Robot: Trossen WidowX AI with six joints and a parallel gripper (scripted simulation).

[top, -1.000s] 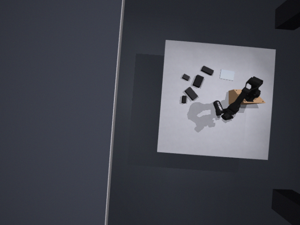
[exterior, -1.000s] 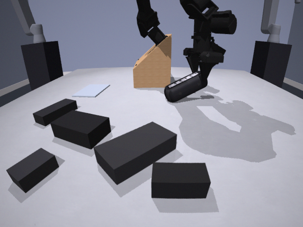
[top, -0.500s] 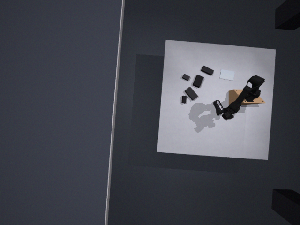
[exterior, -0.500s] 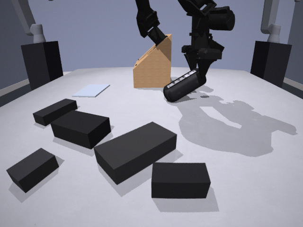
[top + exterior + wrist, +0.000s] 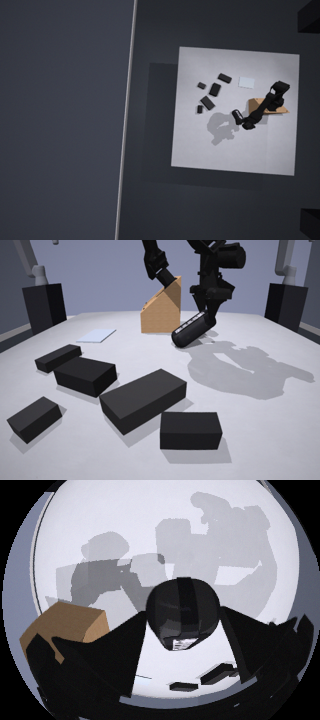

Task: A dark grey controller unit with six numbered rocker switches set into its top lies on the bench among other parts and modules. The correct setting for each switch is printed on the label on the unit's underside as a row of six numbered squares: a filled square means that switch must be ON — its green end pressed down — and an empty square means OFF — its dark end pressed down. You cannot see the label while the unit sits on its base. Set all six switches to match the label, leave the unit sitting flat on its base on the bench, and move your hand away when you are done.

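Here's the controller unit (image 5: 235, 116) (image 5: 191, 330) (image 5: 184, 612), up on a slant over the pale, smooth bench (image 5: 206, 155) (image 5: 64, 464) (image 5: 100, 510), near the wooden wedge. It's a long, dark body with rounded ends, and the gripper (image 5: 241, 120) (image 5: 207, 314) (image 5: 184, 614) has it clamped at the raised end, a finger on either side! The low end meets the bench or sits just above it; which, the views can't settle.

Its long axis climbs from that low end toward the arm, and the whitish switch strip faces up along the slope. Switch settings? Too small to read.

Next out, the wedge (image 5: 254, 107) (image 5: 160, 317) (image 5: 60, 625) shows straight wood grain and a sloping top, the arm mounted on it. Off to one side lies a thin, flat, pale blue panel (image 5: 246, 82) (image 5: 96, 335). And across the bench, well apart from the wedge, five plain, sharp-edged dark blocks (image 5: 207, 102) (image 5: 142, 397) (image 5: 184, 686) sit at assorted angles.
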